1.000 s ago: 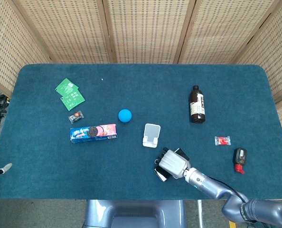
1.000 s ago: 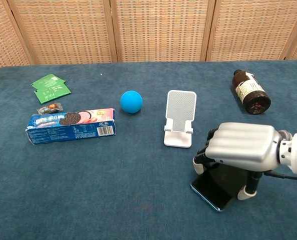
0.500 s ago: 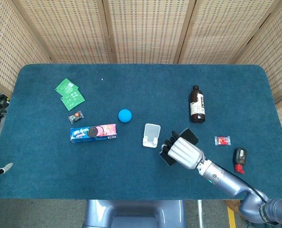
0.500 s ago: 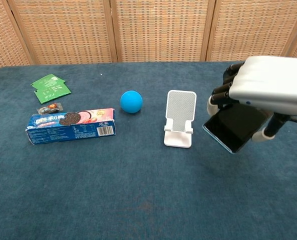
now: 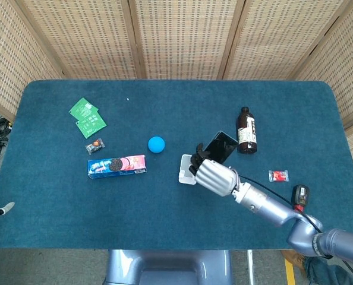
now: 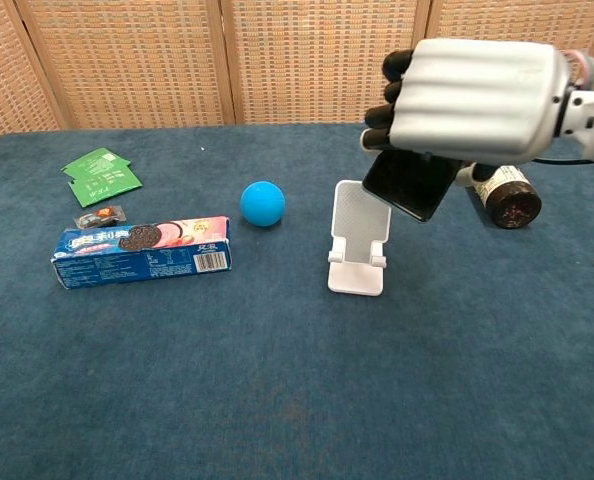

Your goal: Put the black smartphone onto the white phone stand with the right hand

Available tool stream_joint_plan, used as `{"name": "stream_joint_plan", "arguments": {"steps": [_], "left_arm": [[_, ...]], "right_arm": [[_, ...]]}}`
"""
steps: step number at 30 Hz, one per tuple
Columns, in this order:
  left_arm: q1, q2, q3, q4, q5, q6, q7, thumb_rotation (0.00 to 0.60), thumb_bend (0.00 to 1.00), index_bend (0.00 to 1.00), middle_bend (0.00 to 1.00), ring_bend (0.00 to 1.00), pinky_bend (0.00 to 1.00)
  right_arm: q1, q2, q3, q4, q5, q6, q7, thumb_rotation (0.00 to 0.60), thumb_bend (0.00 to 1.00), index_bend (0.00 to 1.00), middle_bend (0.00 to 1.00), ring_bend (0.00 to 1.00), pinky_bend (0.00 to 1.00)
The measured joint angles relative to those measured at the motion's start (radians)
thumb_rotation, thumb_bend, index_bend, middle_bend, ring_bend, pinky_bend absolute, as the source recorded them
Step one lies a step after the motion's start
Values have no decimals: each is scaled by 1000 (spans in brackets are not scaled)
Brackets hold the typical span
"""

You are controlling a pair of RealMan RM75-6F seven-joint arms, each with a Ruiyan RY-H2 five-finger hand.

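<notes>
My right hand grips the black smartphone and holds it in the air, tilted, just above and to the right of the white phone stand. In the head view the hand covers only the right edge of the stand. The stand is upright on the blue table and carries nothing. My left hand shows only at the far left edge of the head view.
A brown bottle lies right of the stand. A blue ball, a cookie box, a small candy and green packets lie to the left. A red wrapper and a black-red device lie at the right.
The right hand has lifted the smartphone off the table near the front edge and carried it up and leftward to just above the stand.
</notes>
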Motion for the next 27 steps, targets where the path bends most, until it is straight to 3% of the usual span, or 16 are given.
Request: {"name": "stream_joint_plan", "arguments": {"steps": [9,27], "left_arm": [[-7,-5,-7,24,-35,-29,-11,600,0,0,0,0,0],[-15,-3,-10,32,-48,-51,-22,600,0,0,0,0,0]], "right_arm": [[70,-109,31,52,64,-141,-226,600,219,519,563,510,351],[95,-209,-23,154,63,-177,-392,600,220,520,564,513,356]]}}
